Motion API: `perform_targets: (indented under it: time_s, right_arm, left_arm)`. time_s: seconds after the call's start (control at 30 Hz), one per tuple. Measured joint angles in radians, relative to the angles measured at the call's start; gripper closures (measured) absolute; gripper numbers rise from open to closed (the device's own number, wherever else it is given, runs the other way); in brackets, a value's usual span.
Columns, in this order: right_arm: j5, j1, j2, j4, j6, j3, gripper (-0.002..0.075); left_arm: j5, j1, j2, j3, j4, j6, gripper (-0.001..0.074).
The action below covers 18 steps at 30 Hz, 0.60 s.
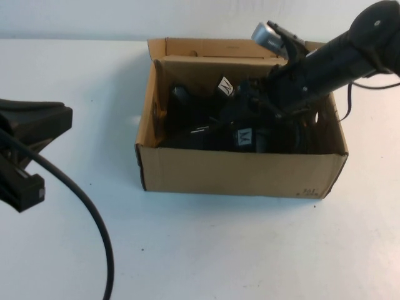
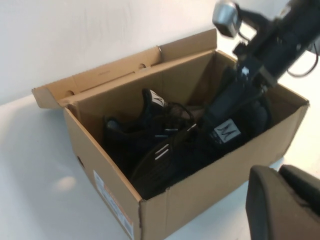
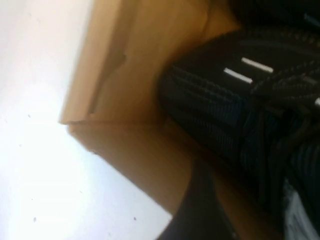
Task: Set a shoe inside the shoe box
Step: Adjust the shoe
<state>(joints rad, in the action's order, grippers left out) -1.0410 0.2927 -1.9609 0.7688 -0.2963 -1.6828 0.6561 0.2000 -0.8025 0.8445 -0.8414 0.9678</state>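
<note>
I read the shoe box (image 1: 240, 175) as my landmark: it stands open on the white bench (image 1: 206, 250), its flap lid (image 1: 206, 47) folded back on the far side.

Inside the shoe box I count two black sneakers. The shoe (image 1: 250, 139) lies along the near wall, its white tongue tag with black logo facing up; in the left wrist view it (image 2: 170, 160) shows short white dashes on its side and rests low against the near wall. The second sneaker (image 1: 194, 106) sits behind it, toward the far wall and the box's left end, its own tag (image 1: 225, 85) tilted up.

The right arm (image 1: 331, 59) reaches in over the box's right far corner and angles down into the interior. The right tool (image 1: 265, 115) is down inside the box, over the shoe near its tongue. Its fingers are apart, but I cannot tell whether it touches the shoe; dark parts merge there. The right wrist view gives only mesh, laces and a cardboard wall at close range.

The left tool (image 1: 22, 187) sits over the bench well to the left of the box, apart from it. Its fingers are closed. A black cable (image 1: 87, 219) loops from it across the bench.
</note>
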Motion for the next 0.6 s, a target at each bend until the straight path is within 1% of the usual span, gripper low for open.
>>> perform_targets:
  time_s: [0.23, 0.33, 0.43, 0.53, 0.6]
  right_arm:
    - [-0.014, 0.000, 0.073, -0.001, -0.044, 0.000, 0.0272]
    - [-0.034, 0.000, 0.092, -0.039, -0.083, 0.000, 0.0275]
    - [-0.036, 0.000, 0.105, -0.156, -0.092, 0.000, 0.0277]
    - [-0.033, 0.000, 0.110, -0.322, -0.115, 0.000, 0.0277]
    - [-0.032, 0.000, 0.110, -0.397, -0.120, 0.000, 0.0277]
  left_arm:
    - [0.023, 0.000, 0.000, 0.000, 0.002, -0.002, 0.0736]
    - [0.025, 0.000, 0.000, 0.000, 0.002, -0.002, 0.0736]
    - [0.025, 0.000, 0.000, 0.000, 0.002, -0.002, 0.0736]
    - [0.028, 0.000, 0.000, 0.000, 0.002, -0.002, 0.0736]
    - [0.028, 0.000, 0.000, 0.000, 0.002, -0.002, 0.0736]
